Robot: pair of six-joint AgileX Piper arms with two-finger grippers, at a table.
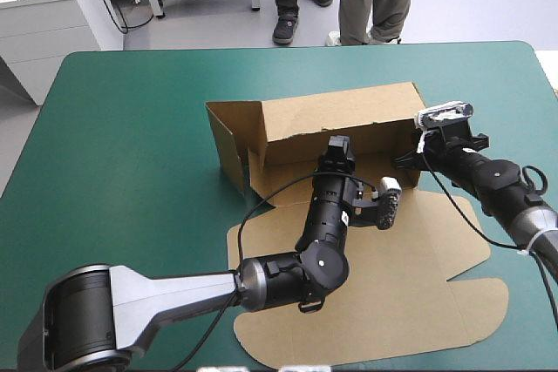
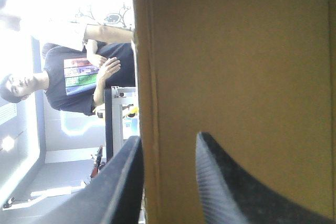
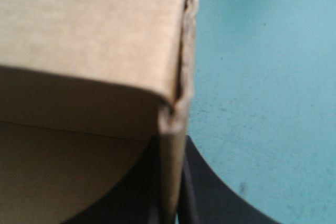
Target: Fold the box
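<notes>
The brown box (image 1: pixel 340 115) stands mid-table with its long back wall and left end wall (image 1: pixel 228 150) raised. Its lid (image 1: pixel 392 302) lies flat toward the table's front. My left gripper (image 1: pixel 338 150) reaches in from the front to the back wall. In the left wrist view the gripper (image 2: pixel 168 140) straddles that wall's edge, one black finger (image 2: pixel 126 182) outside it and the other against its brown face (image 2: pixel 247 66). My right gripper (image 1: pixel 408 161) is at the box's right end. In the right wrist view the gripper (image 3: pixel 170 145) pinches the upright board edge (image 3: pixel 176 77) at the corner.
The teal-green cover (image 1: pixel 122 154) surrounds the box, widest on the left. The lid's rounded flaps (image 1: pixel 471 302) reach near the table's front edge. The right arm lies between the box and the table's right edge (image 1: pixel 545 84).
</notes>
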